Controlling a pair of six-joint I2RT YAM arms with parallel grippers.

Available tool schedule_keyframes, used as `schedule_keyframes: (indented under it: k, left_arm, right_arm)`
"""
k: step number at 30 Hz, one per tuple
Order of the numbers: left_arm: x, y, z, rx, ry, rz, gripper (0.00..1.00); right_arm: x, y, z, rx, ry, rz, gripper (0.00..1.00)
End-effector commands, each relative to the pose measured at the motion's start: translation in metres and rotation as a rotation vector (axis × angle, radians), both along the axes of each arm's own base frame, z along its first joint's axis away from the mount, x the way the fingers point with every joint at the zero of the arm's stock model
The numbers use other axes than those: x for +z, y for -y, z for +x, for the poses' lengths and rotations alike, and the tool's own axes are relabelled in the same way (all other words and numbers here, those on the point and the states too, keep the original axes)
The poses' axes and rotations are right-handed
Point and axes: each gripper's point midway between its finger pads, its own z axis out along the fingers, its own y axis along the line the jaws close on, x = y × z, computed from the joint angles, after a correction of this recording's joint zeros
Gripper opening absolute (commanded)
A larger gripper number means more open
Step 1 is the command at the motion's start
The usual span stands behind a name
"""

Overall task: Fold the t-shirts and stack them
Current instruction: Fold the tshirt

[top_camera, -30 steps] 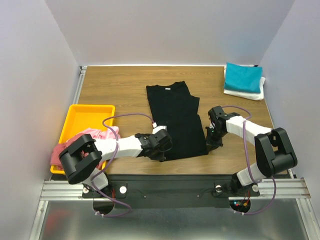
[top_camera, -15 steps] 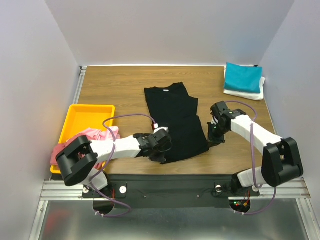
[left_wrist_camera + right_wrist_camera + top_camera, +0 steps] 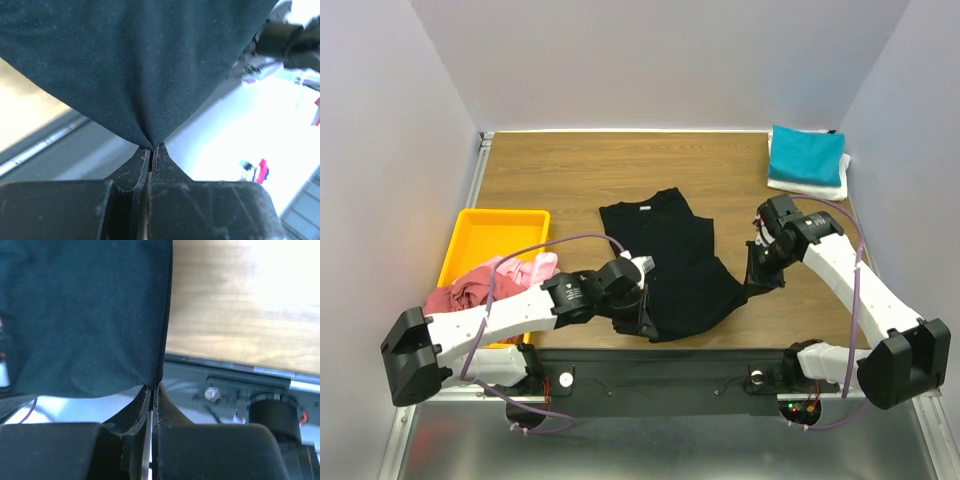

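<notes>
The black t-shirt [image 3: 665, 250] lies lengthwise on the table, collar at the far end, its near hem lifted off the wood. My left gripper [image 3: 632, 318] is shut on the hem's left corner, the cloth [image 3: 135, 65] fanning up from its pinched tips. My right gripper [image 3: 757, 278] is shut on the right corner, where the shirt [image 3: 85, 315] hangs from its closed tips. A folded teal t-shirt [image 3: 806, 154] rests on a folded white one [image 3: 807, 186] at the far right. Crumpled pink [image 3: 525, 267] and dusty red [image 3: 470, 292] t-shirts sit in the yellow tray.
The yellow tray [image 3: 495, 226] stands at the table's left side. The arms' mounting rail [image 3: 660, 372] runs along the near edge. Walls close in the table on the left, back and right.
Both grippers have risen with the black shirt's hem, the left pulling toward the near edge. The shirt has slid nearer and bunched. The left jaws closed on the cloth.
</notes>
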Motion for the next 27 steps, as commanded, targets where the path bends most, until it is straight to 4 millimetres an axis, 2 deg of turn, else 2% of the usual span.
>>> schedule_keyframes:
  k: [1,2,3,5,9,11,13,14,18,21,22,23,27]
  left_arm:
    - [0.026,0.001,-0.027,-0.035,-0.102,-0.076,0.0]
    - [0.037,0.002,-0.032,-0.049,-0.115,-0.111,0.0]
    - [0.043,0.002,-0.035,-0.053,-0.124,-0.128,0.0]
    - [0.056,0.002,-0.042,-0.053,-0.157,-0.169,0.0]
    - [0.082,0.0,-0.055,-0.054,-0.198,-0.243,0.0]
    - [0.087,-0.001,-0.062,-0.062,-0.214,-0.259,0.0]
    - [0.102,0.001,-0.071,-0.051,-0.255,-0.296,0.0]
    - [0.104,0.002,-0.075,-0.068,-0.253,-0.304,0.0]
    - [0.136,0.013,-0.094,-0.065,-0.319,-0.411,0.0]
    - [0.156,0.017,-0.085,0.003,-0.305,-0.499,0.0]
    - [0.157,0.017,-0.082,0.026,-0.302,-0.517,0.0]
    - [0.149,0.013,-0.076,0.07,-0.3,-0.528,0.0]
    - [0.14,0.007,-0.069,0.13,-0.341,-0.604,0.0]
  right_arm:
    - [0.039,-0.002,-0.02,0.01,-0.016,0.047,0.0]
    - [0.045,-0.001,-0.028,0.011,-0.034,0.051,0.0]
    - [0.051,-0.004,-0.027,0.01,-0.019,0.068,0.0]
    - [0.069,-0.015,-0.031,-0.018,0.001,0.156,0.0]
    - [0.089,-0.03,-0.041,-0.046,-0.011,0.266,0.0]
    - [0.106,-0.035,-0.038,-0.066,0.019,0.299,0.0]
    - [0.122,-0.04,-0.037,-0.08,0.038,0.341,0.0]
    - [0.123,-0.041,-0.038,-0.087,0.032,0.349,0.0]
    - [0.139,-0.044,-0.033,-0.1,0.07,0.369,0.0]
    - [0.14,-0.041,-0.021,-0.102,0.098,0.332,0.0]
    - [0.134,-0.038,-0.014,-0.109,0.102,0.291,0.01]
    - [0.132,-0.036,-0.009,-0.096,0.117,0.269,0.0]
    - [0.118,-0.031,0.014,-0.082,0.152,0.191,0.0]
